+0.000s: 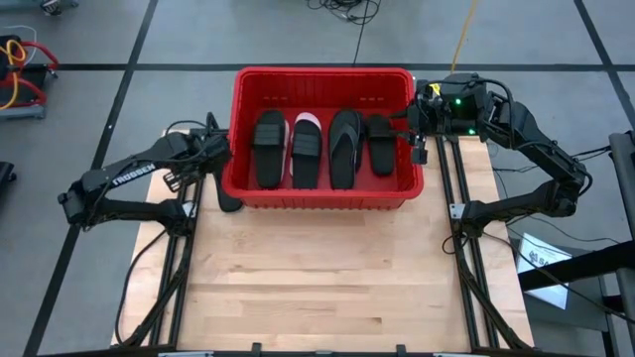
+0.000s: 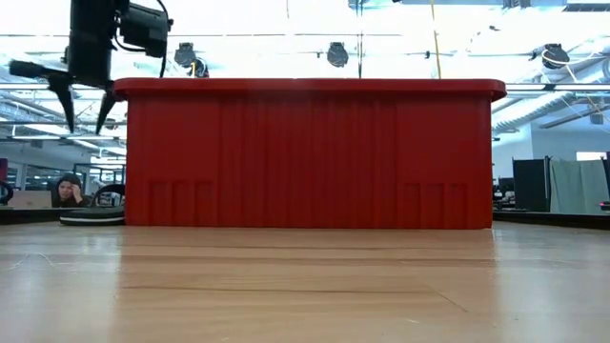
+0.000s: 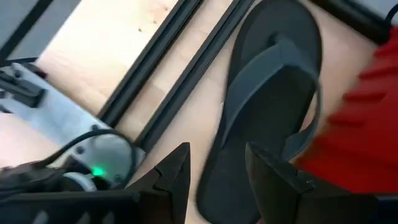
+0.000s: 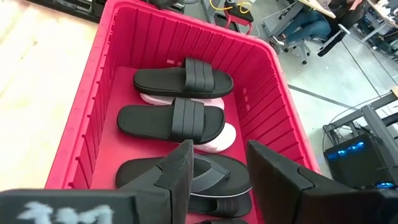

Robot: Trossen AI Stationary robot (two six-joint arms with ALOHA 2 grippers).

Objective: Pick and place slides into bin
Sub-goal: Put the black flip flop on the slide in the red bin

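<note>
Four sandals (image 1: pixel 317 147) already inside bin (image 1: pixel 322 194). One flip-flop (image 3: pixel 264 93) left on table beside bin. Left gripper (image 3: pixel 217 177) spread, empty, above it. Right gripper (image 4: pixel 221 171) spread, empty, over bin.

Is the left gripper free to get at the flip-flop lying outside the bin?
Probably yes. The left gripper hangs open right over the black flip-flop, nothing between them. The red bin wall sits tight against one side, leaving little clearance.

Overhead straight down, low level at tabletop, wrist views close, perhaps angled; all sharing the bin (image 1: pixel 323 188).
</note>
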